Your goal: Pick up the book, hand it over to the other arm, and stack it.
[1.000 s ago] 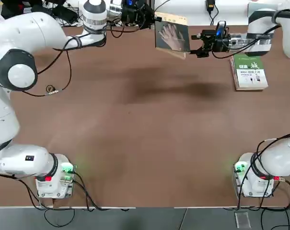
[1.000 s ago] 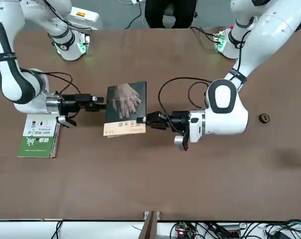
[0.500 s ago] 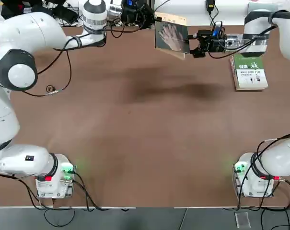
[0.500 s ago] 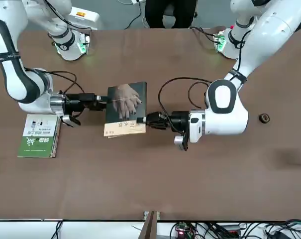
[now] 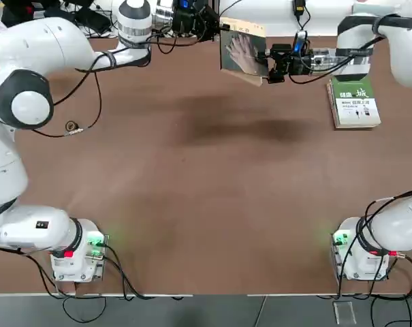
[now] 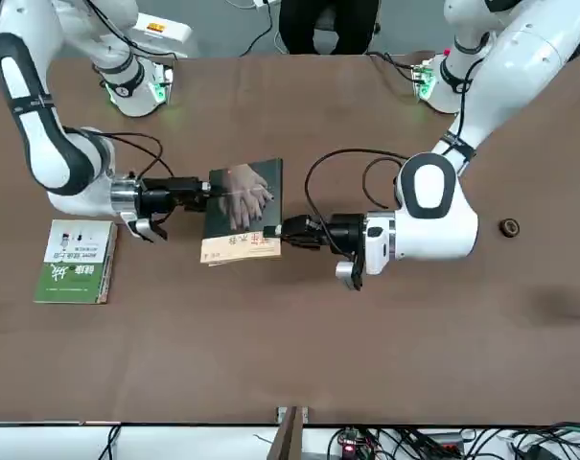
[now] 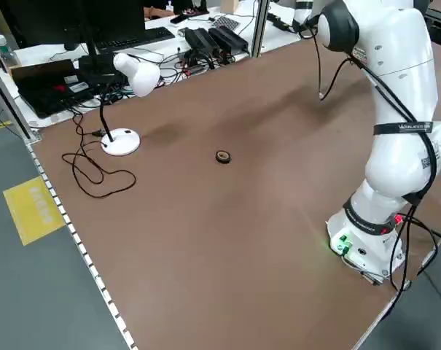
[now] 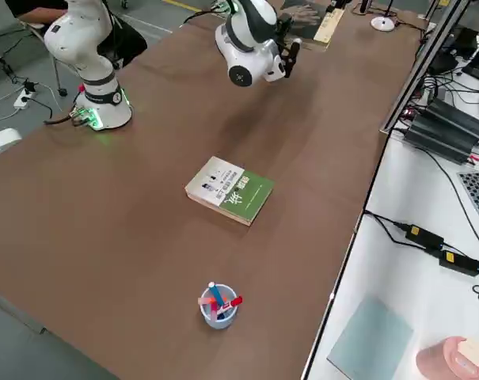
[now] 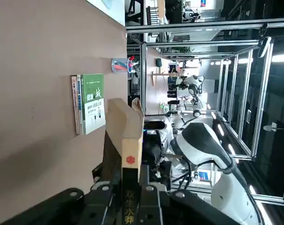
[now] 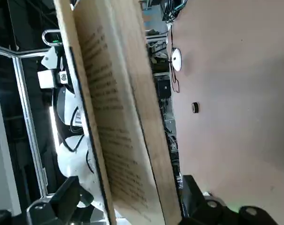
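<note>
Thick green-and-white book [image 5: 355, 102] lies flat on the brown table [image 5: 185, 170], inboard of the far edge, toward the far right corner: likely stack target. Thin grey-brown paperback [image 5: 244, 53] is up at the far edge, clamped by left gripper [image 6: 274, 232]. Right gripper [image 6: 211, 190] is spread around its opposite side, not gripping. Center, close squarely, catch all pages, then release left.

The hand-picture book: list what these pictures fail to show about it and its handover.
- Full cover of the book: front view, the left end effector overlaps one edge, the right end effector the other.
- Page text: right wrist view, too blurred to read.
- Book in the left side view: wholly outside the picture.
- Far corner: right side view, cut off by the top edge.
</note>
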Controlling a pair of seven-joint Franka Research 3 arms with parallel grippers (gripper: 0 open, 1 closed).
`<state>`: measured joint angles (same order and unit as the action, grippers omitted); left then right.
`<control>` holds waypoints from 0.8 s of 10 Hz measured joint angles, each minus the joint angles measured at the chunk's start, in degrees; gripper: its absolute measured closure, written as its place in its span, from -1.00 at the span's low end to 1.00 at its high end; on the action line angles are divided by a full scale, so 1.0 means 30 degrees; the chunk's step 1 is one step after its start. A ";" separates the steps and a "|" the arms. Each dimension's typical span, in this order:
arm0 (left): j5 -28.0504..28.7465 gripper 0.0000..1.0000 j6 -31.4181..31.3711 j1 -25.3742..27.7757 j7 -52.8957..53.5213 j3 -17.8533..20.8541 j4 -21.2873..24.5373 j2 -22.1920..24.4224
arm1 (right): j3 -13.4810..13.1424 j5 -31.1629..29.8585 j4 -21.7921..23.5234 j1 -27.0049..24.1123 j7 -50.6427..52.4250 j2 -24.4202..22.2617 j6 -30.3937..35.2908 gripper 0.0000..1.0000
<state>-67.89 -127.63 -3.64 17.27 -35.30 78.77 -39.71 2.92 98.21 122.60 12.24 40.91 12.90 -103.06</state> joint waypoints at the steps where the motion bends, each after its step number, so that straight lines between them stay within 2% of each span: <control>1: 0.0000 0.95 -0.0001 0.0000 0.0005 0.0000 -0.0004 0.0000 | 0.0083 0.0100 -0.0005 0.0032 -0.0083 0.0001 -0.0070 -0.93; 4: 0.0000 0.95 -0.0013 0.0000 0.0005 0.0011 -0.0009 -0.0001 | 0.0786 0.1165 -0.0097 0.0134 -0.0127 0.0001 -0.0940 -0.92; 5: 0.0000 0.95 -0.0014 0.0001 0.0005 0.0021 -0.0019 -0.0001 | 0.0993 0.1305 -0.0176 0.0203 -0.0194 0.0001 -0.1364 -0.82; 6: 0.0000 0.95 -0.0014 0.0001 0.0005 0.0038 -0.0037 -0.0001 | 0.1088 0.1355 -0.0229 0.0256 -0.0295 0.0001 -0.1534 -0.82; 8: 0.0000 0.90 -0.0019 0.0000 0.0006 0.0058 -0.0052 -0.0001 | 0.1109 0.1383 -0.0260 0.0274 -0.0661 0.0001 -0.1584 -0.44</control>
<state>-67.89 -127.69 -3.63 17.29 -35.13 78.61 -39.72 6.24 102.36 121.82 13.07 38.93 12.90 -107.82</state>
